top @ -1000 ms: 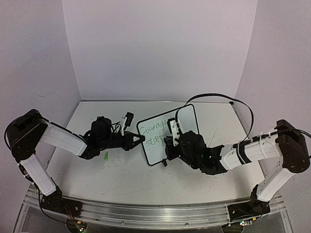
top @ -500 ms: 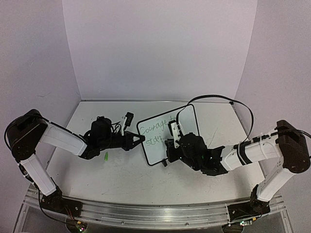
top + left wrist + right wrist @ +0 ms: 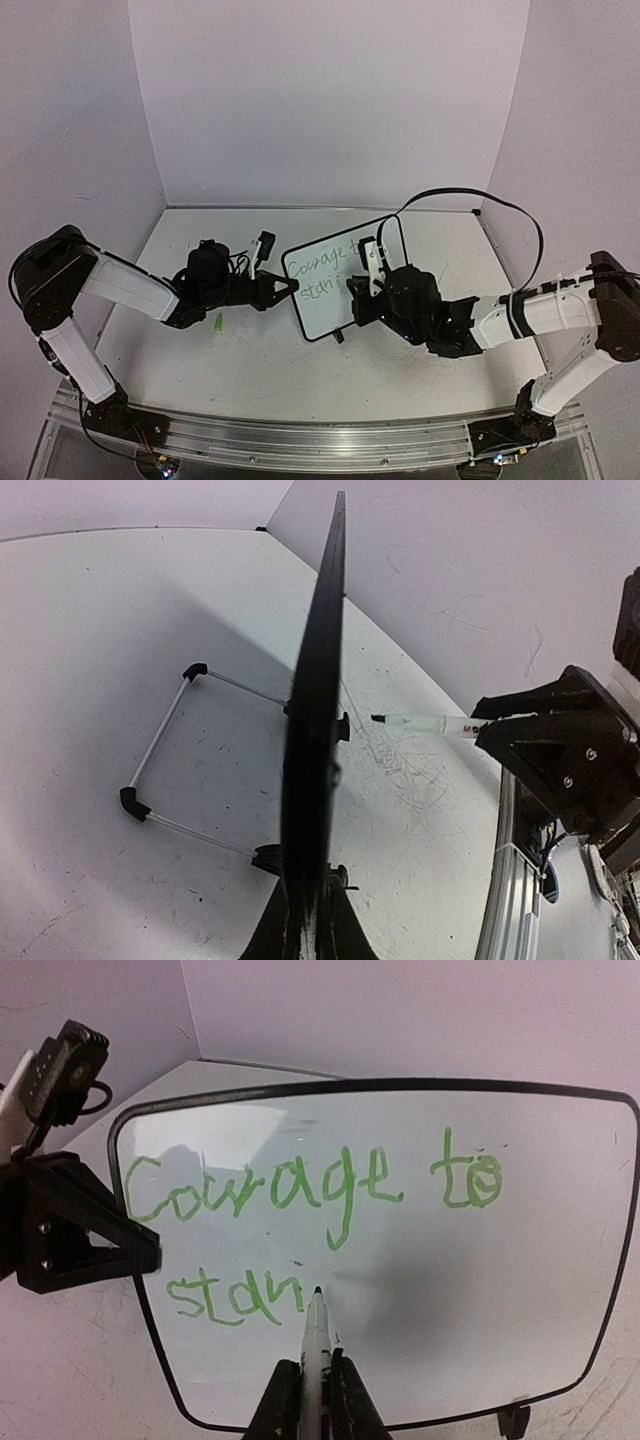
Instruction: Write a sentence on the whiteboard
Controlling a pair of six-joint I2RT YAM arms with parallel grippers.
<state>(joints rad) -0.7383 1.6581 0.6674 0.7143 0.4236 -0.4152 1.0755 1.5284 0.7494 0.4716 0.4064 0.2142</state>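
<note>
The whiteboard [image 3: 330, 300] stands upright mid-table, and it shows edge-on in the left wrist view [image 3: 315, 730]. My left gripper [image 3: 290, 286] is shut on its left edge [image 3: 308, 930]. The sentence [image 3: 300, 1185] is green: "Courage to" above, "stan" below. My right gripper [image 3: 358, 298] is shut on a white marker [image 3: 317, 1335]. The marker's dark tip sits just right of the "n". The left wrist view shows the marker [image 3: 420, 723] a small gap away from the board face. The left gripper's black fingers [image 3: 80, 1230] show at the board's left rim.
A green marker cap [image 3: 217, 322] lies on the table below my left arm. The board's wire stand [image 3: 160, 750] reaches out behind it. A black cable [image 3: 470, 198] loops above my right arm. Walls close in the back and sides; a metal rail [image 3: 300, 440] runs along the front.
The second line still reads "stan". My right gripper has moved right with the marker, uncovering more of the board. The left arm has not moved.
</note>
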